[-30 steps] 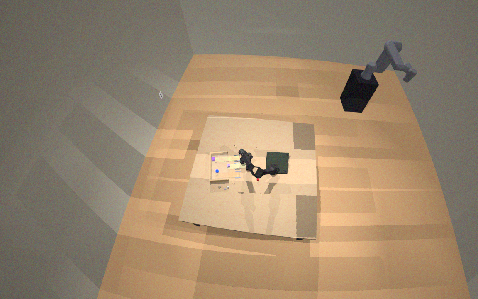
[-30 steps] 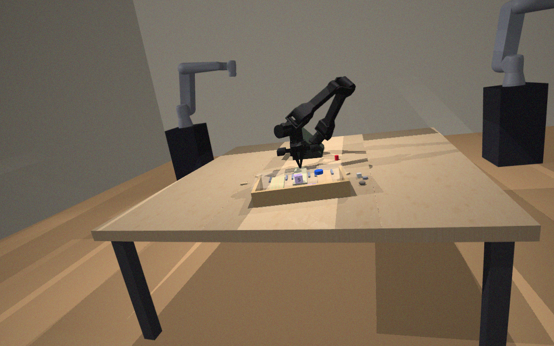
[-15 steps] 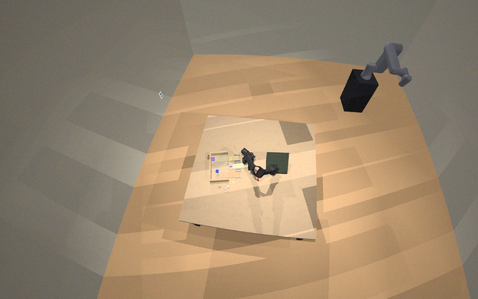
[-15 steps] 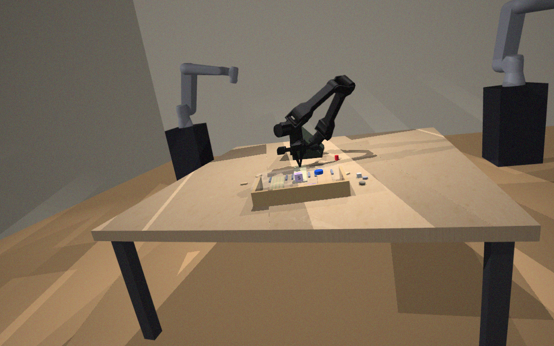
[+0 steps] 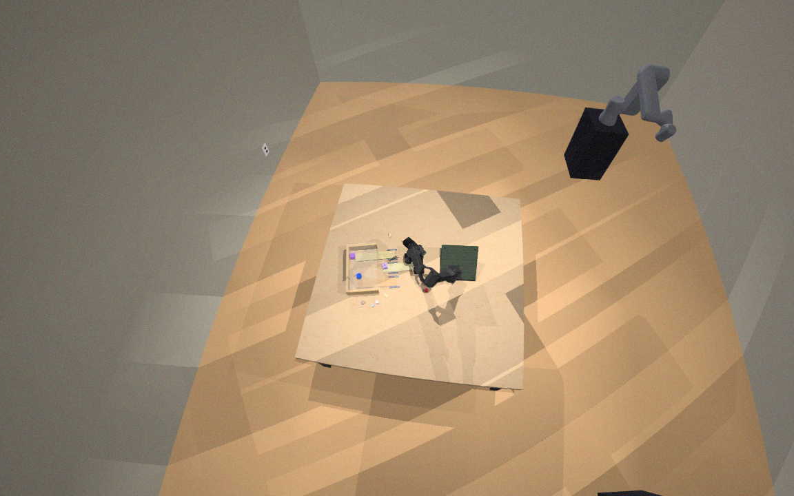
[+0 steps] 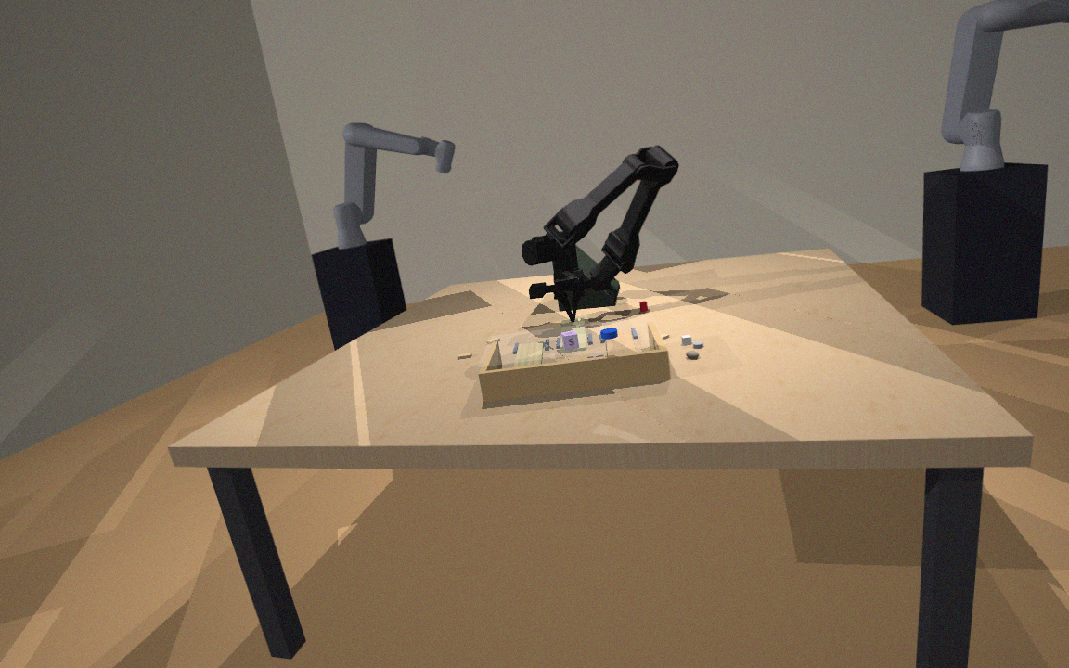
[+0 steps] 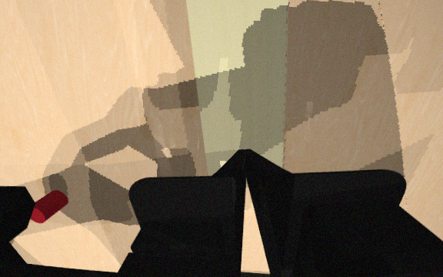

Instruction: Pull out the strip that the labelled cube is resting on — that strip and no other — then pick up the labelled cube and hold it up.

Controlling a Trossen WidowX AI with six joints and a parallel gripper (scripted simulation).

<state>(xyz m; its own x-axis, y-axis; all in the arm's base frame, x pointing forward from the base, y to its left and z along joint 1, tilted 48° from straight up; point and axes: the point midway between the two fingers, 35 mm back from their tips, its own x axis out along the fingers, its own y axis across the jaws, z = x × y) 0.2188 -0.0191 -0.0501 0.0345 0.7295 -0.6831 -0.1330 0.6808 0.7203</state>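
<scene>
- Claw (image 5: 410, 260) (image 6: 573, 318) (image 7: 244, 155) is fully closed, tips meeting at the near end of the pale strip (image 5: 398, 267) (image 6: 581, 332) (image 7: 225, 38). I read that as a pinch on the thin edge; no visible gap at the tips.
- Gripping the end makes sense: straight pull toward the arm's base, nothing lifted, fingers well away from the load.
- Labelled cube (image 5: 384, 265) (image 6: 570, 340), lilac with an S on its face, sits on the strip's far end, by the open side of the wooden tray (image 5: 361, 247) (image 6: 575, 381). Looks like it's riding the strip out.
- Small blue rails (image 5: 393, 277) (image 6: 634, 333) stand by the strips, presumably to keep each one straight.
- Second purple cube (image 5: 352, 255) is deep in the tray, by the far end of another strip (image 5: 375, 255). Likely the decoy; leave that one alone.
- Blue piece (image 5: 358, 276) (image 6: 608, 333) off to one side, red piece (image 5: 426, 289) (image 6: 643, 306) (image 7: 50, 205) on the table near the arm. Neither is in the pull line.
- Strip is well out, cube not lifted. Keep the pull level and smooth; a jerk could leave the cube behind or tip it.
- Then let go, open wide, come down over the cube.
</scene>
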